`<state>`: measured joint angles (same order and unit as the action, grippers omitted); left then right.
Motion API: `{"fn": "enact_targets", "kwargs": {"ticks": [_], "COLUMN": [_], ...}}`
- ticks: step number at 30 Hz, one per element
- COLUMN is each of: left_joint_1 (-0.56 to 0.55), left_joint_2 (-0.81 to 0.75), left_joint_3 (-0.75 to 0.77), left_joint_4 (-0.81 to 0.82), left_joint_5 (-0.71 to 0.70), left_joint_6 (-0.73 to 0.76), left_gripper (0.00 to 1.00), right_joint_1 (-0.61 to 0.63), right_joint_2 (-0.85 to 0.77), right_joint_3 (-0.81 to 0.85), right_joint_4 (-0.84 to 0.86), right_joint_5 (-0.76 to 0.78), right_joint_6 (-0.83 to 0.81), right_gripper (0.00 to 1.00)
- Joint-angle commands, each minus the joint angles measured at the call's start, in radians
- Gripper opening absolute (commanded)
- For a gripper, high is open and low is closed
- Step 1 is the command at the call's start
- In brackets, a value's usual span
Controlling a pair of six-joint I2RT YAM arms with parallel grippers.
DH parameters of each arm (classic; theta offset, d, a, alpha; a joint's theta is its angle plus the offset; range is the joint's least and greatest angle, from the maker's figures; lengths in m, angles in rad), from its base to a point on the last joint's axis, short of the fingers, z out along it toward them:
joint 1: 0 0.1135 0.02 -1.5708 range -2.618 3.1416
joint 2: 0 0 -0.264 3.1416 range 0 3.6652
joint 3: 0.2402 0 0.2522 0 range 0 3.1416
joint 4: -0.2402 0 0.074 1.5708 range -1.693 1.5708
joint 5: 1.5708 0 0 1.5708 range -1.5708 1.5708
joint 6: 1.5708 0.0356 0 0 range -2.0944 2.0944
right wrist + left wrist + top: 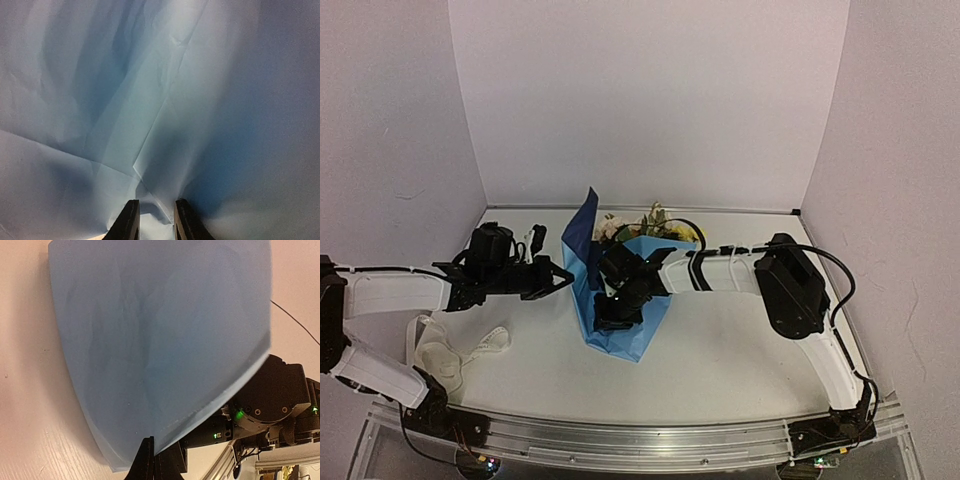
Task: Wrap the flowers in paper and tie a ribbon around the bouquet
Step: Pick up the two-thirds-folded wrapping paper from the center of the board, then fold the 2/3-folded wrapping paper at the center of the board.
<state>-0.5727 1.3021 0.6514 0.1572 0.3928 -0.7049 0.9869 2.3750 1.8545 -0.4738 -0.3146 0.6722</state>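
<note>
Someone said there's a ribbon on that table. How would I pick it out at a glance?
Find the near left corner of the table, where the left arm reaches out. On the near side of its white forearm lies the ribbon, a loose tangle. It is thin and off-white, unlike the broad blue paper at mid-table.

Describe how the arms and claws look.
The left arm and right arm share white links and black joint housings, with thin black cables looped alongside. The left claw and right claw each have two tapered black fingers. Green lights glow near the bases.
</note>
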Motion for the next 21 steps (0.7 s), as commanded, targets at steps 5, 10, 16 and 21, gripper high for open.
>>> {"fn": "enact_targets", "kwargs": {"ticks": [5,10,16,21], "left_joint_1": [-0.016,-0.016,-0.018,-0.030], "left_joint_2": [0.031,0.037,0.056,0.094], "left_joint_3": [0.015,0.015,0.034,0.070], "left_joint_4": [0.047,0.025,0.013,0.008], "left_joint_5": [0.000,0.007,0.051,0.094], "left_joint_6": [-0.041,-0.020,0.014,0.043], "left_gripper": [0.00,0.00,0.00,0.00], "right_joint_1": [0.011,0.004,0.000,-0.004], "right_joint_2": [-0.026,-0.144,-0.244,-0.312], "right_joint_3": [-0.007,-0.088,-0.167,-0.234], "right_joint_4": [-0.029,0.073,0.138,0.145], "right_joint_5": [-0.002,-0.034,-0.052,-0.006], "right_joint_6": [-0.025,-0.019,-0.029,-0.023], "right_gripper": [0.28,0.29,0.31,0.31]}}
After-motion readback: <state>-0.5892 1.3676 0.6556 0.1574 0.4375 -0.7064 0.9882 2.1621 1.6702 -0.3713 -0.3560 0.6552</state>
